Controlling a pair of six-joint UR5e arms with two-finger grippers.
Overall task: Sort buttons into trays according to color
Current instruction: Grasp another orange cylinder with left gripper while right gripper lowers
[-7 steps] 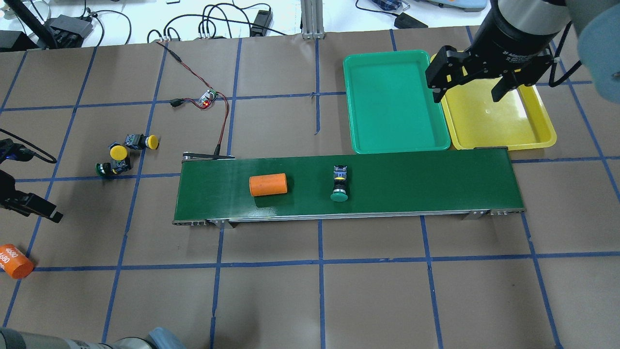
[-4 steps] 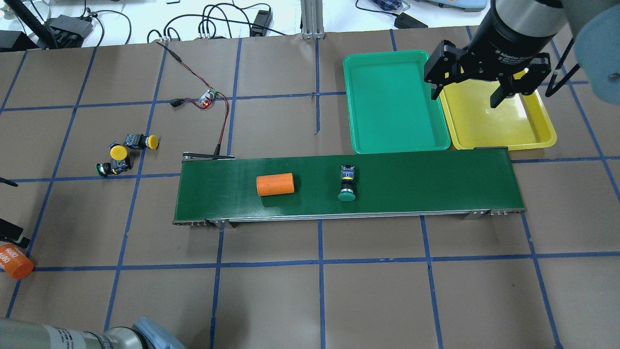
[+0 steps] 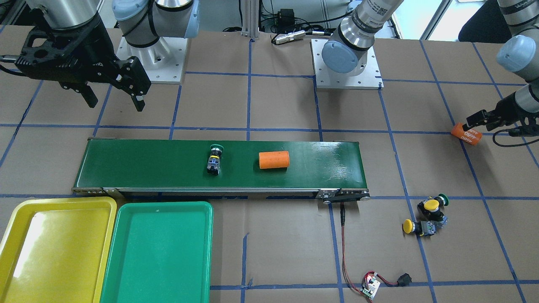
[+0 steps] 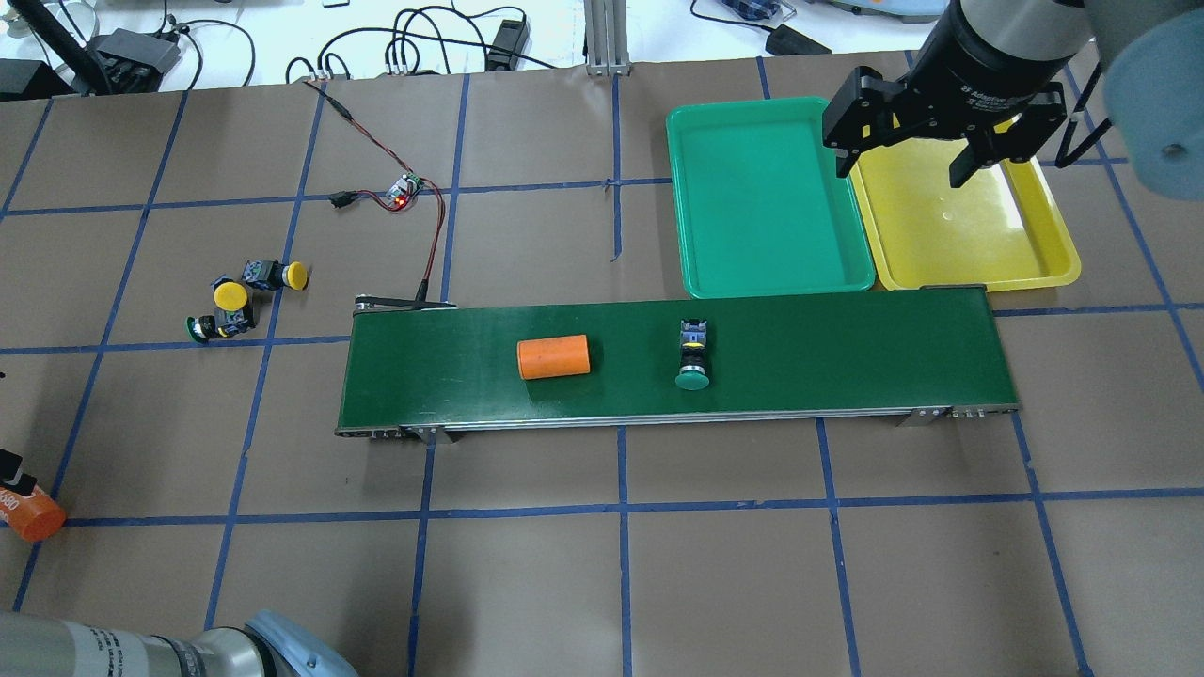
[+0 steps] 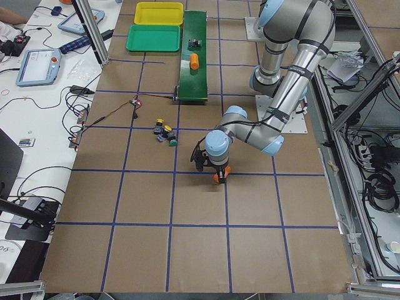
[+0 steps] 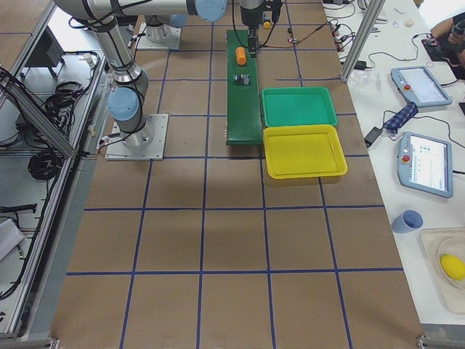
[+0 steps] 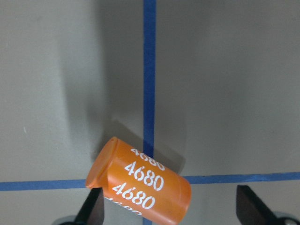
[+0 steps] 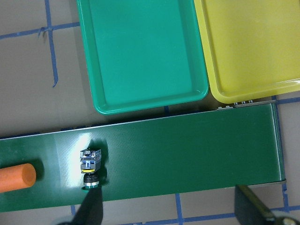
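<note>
One green-capped button [image 4: 693, 362] lies on its side on the conveyor belt; it also shows in the front view [image 3: 214, 160] and the right wrist view [image 8: 90, 166]. Two yellow buttons [image 4: 230, 295] [image 4: 282, 275] and a green button [image 4: 209, 326] sit clustered on the table to the left. The green tray [image 4: 767, 197] and the yellow tray [image 4: 969, 226] are both empty behind the belt. My right gripper [image 4: 903, 174] is open and empty, above the seam between the trays. My left gripper [image 7: 171, 211] is open, above the orange "4680" cylinder [image 7: 140, 187].
A plain orange cylinder [image 4: 553, 357] lies on the dark-green conveyor belt [image 4: 847, 348], left of the button. A small circuit board [image 4: 406, 191] with red and black wires sits behind the belt's left end. The "4680" cylinder [image 4: 33, 515] is at the top view's left edge.
The orange cylinder and the green button have ridden rightward on the belt. My left gripper has moved down toward the "4680" cylinder. My right gripper has shifted slightly away over the trays.
</note>
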